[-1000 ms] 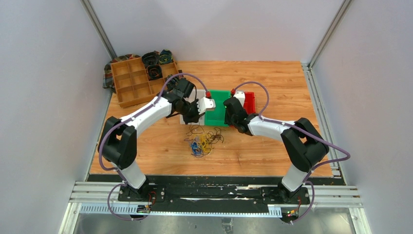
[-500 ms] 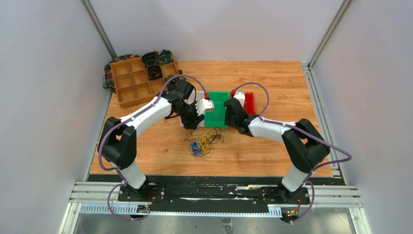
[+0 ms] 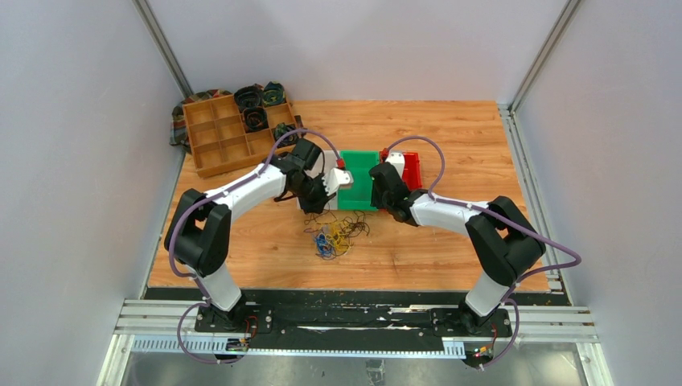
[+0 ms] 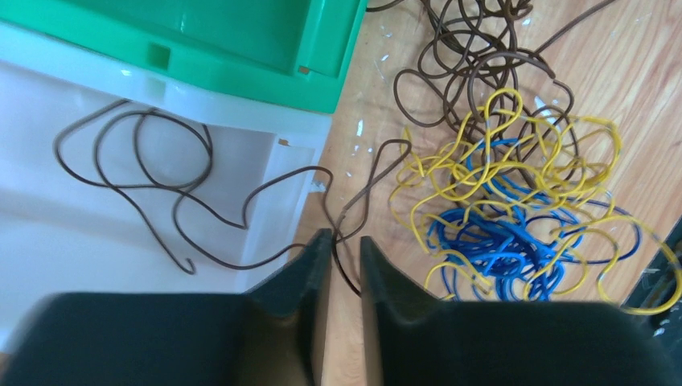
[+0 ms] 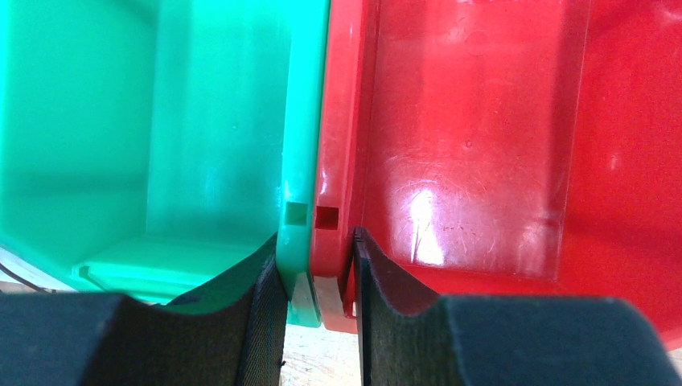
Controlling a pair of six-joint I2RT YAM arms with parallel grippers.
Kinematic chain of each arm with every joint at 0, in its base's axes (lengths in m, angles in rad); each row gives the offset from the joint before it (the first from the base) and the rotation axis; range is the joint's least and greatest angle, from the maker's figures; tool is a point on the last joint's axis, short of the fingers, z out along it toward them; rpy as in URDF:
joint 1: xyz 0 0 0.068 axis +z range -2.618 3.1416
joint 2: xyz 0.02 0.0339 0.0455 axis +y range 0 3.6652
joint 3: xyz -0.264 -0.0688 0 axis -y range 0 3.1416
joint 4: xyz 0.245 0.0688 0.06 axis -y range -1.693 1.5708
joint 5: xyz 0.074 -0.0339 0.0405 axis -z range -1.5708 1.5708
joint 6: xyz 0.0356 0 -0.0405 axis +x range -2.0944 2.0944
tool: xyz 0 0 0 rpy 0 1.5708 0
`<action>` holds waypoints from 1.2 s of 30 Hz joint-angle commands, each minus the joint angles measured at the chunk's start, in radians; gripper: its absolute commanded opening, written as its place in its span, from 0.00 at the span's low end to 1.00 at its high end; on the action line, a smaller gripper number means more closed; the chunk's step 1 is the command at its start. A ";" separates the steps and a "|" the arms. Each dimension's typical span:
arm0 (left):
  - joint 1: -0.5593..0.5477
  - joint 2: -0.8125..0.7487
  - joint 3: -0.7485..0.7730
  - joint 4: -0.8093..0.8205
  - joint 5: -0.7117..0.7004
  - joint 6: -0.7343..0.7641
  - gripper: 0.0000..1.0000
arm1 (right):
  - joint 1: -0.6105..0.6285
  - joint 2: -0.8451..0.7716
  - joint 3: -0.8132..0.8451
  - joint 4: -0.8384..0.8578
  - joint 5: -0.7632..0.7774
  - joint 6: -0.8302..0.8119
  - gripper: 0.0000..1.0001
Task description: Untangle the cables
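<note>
The cables (image 4: 499, 209) lie tangled on the table (image 3: 434, 249) beside the white bin (image 4: 72, 241), one dark strand trailing into it; they look light, limp and likely to snag, best taken by a free outer loop; the left gripper (image 4: 344, 241) has its jaws nearly together about that strand, whether pinching I cannot tell; the right gripper (image 5: 315, 241) clamps the touching walls of the green bin (image 5: 201, 121) and red bin (image 5: 482, 121); no writing is readable.

No readable text, labels or numbers anywhere.

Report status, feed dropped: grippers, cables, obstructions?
Left gripper near-shut, brown cable in gap, grip unclear. Right gripper clamps green bin and red bin walls. Tangle knotted; cable trails into white bin.
</note>
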 commanded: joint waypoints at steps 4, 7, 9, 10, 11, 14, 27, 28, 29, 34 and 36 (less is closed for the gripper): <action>-0.001 -0.052 0.032 0.001 0.004 0.005 0.01 | 0.018 -0.022 -0.006 0.026 -0.017 0.052 0.16; 0.000 -0.079 0.101 0.023 -0.067 -0.006 0.01 | 0.020 -0.023 -0.008 0.027 -0.020 0.052 0.16; 0.000 -0.078 0.140 0.065 -0.142 -0.006 0.01 | 0.019 -0.024 -0.011 0.029 -0.021 0.055 0.16; 0.000 -0.074 0.151 0.093 -0.178 -0.008 0.01 | 0.021 -0.026 -0.012 0.031 -0.019 0.057 0.16; 0.000 -0.067 0.160 0.117 -0.209 -0.005 0.01 | 0.021 -0.028 -0.013 0.031 -0.020 0.056 0.16; 0.000 -0.030 0.185 0.161 -0.261 0.010 0.01 | 0.021 -0.034 -0.020 0.034 -0.018 0.057 0.15; 0.000 0.141 0.126 0.569 -0.562 0.086 0.01 | 0.024 -0.047 -0.055 0.059 -0.017 0.064 0.15; 0.000 0.150 0.123 0.571 -0.570 0.101 0.01 | 0.024 -0.044 -0.055 0.059 -0.018 0.066 0.15; 0.000 0.155 0.117 0.574 -0.579 0.111 0.01 | 0.024 -0.043 -0.053 0.059 -0.019 0.065 0.15; 0.001 0.144 0.047 0.608 -0.611 0.173 0.01 | 0.024 -0.033 -0.046 0.059 -0.021 0.063 0.15; 0.010 0.127 0.021 0.609 -0.596 0.180 0.01 | 0.024 -0.028 -0.043 0.058 -0.021 0.064 0.15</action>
